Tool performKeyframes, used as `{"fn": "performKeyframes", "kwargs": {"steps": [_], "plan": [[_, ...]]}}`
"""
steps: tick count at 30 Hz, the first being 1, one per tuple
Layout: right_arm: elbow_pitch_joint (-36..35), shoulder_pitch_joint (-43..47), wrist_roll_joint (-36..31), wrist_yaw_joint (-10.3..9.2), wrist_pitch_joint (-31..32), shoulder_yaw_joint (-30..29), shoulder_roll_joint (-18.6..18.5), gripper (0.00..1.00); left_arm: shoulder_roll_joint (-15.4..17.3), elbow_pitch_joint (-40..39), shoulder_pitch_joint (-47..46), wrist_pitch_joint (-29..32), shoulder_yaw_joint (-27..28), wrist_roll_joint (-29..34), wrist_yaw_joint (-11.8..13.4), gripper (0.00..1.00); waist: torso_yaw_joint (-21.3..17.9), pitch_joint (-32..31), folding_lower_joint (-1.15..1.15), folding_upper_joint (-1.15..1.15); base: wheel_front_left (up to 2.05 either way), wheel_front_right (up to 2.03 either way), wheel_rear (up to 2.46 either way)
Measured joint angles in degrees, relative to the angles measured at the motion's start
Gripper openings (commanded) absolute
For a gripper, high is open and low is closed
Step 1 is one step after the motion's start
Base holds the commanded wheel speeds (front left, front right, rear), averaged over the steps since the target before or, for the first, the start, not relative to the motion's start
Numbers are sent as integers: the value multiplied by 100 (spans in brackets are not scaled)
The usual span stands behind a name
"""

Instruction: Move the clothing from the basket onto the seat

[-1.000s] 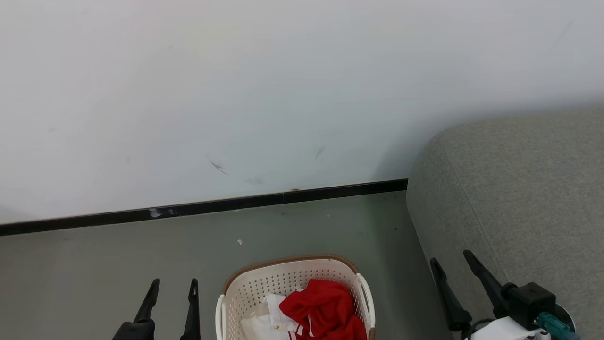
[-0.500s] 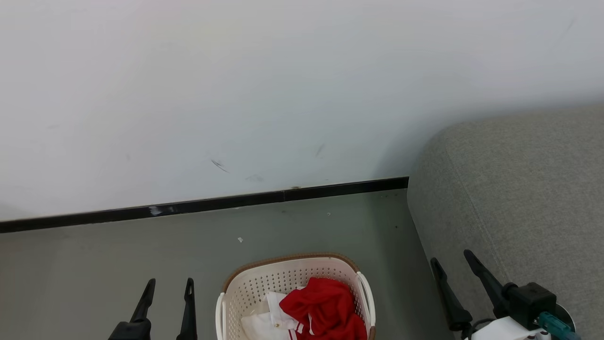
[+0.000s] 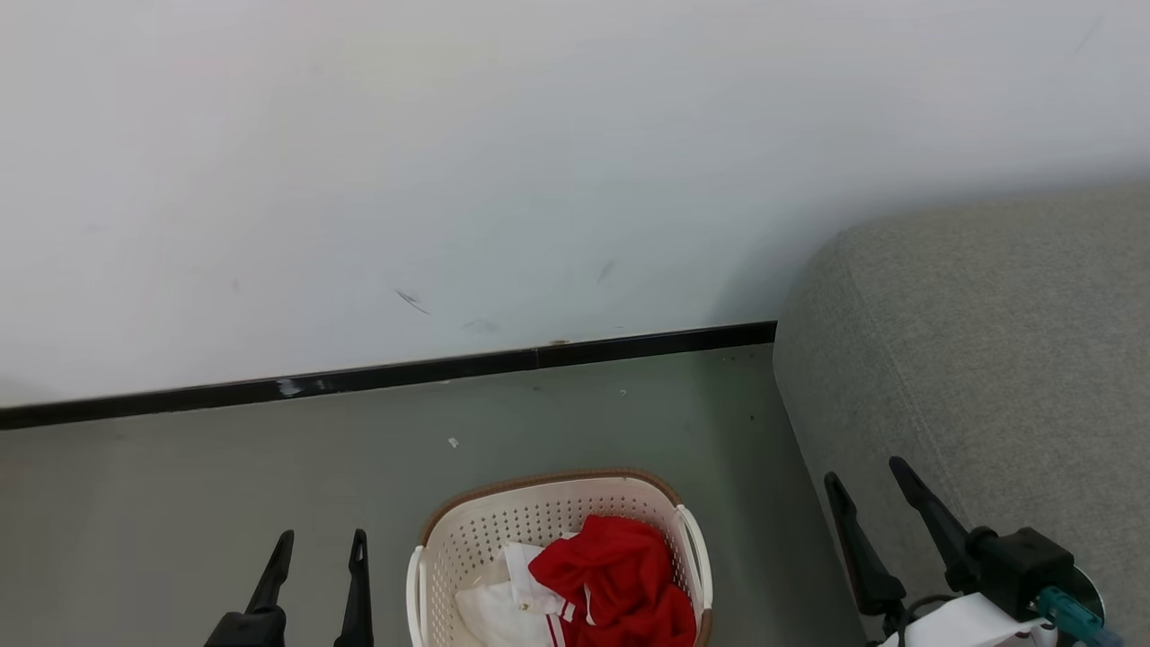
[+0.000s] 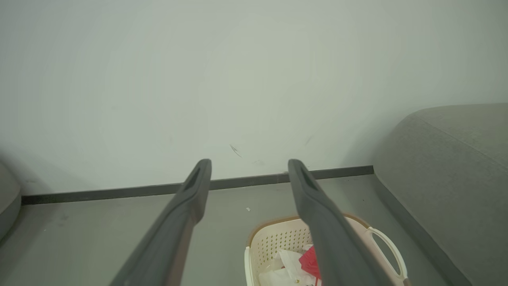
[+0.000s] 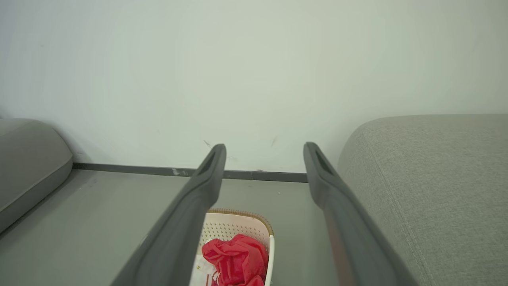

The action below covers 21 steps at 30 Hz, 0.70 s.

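The cream-white basket (image 3: 467,539) with a brown rim stands on the floor at the bottom centre of the head view, holding crumpled red clothing (image 3: 620,580) beside a white piece (image 3: 490,615). The basket (image 4: 274,246) and the clothing (image 5: 236,258) also show low in the wrist views. The grey seat (image 3: 997,359) fills the right side, close to the basket. My left gripper (image 3: 322,544) is open, left of the basket. My right gripper (image 3: 866,474) is open, right of the basket, against the seat's front. Both hold nothing.
A white wall with a black skirting strip (image 3: 386,376) runs behind the grey floor (image 3: 225,476). A second grey cushion (image 5: 27,159) lies at the far left in the right wrist view. Bare floor lies between the basket and the wall.
The whole head picture has shifted up slightly, so the camera has tilted down a little. The grippers stay open and the clothing lies as before.
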Motion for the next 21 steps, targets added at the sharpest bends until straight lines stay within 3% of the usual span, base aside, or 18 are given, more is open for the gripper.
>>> {"fn": "performKeyframes", "kwargs": {"steps": [21], "plan": [[-554, 126, -16, 0, 0, -256, 8, 100, 123, 199, -494, 9, -260, 253, -162, 100, -129, 615, -1, 0, 0, 0, 0]]}}
